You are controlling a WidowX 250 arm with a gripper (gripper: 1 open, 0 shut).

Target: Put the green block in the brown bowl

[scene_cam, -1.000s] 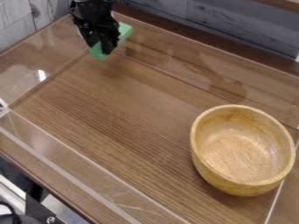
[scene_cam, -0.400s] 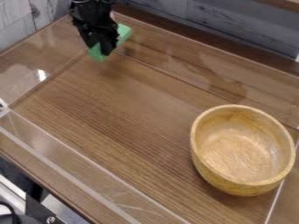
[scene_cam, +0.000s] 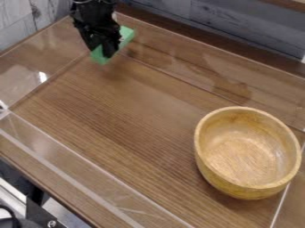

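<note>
The green block (scene_cam: pixel 116 37) lies at the far left of the wooden table (scene_cam: pixel 131 125), its bright green ends showing on either side of the black fingers. My gripper (scene_cam: pixel 103 44) comes down on it from above, jaws closed against its sides; whether the block rests on the table or is slightly lifted I cannot tell. The brown bowl (scene_cam: pixel 201 150), round, light wood with a thick rim, stands with its hollow bare at the near right, far from the gripper.
A clear raised border (scene_cam: pixel 71 169) runs along the table's near and left edges. A grey plank wall (scene_cam: pixel 238 22) stands behind the table. Dark equipment (scene_cam: pixel 18 209) sits below the near left corner.
</note>
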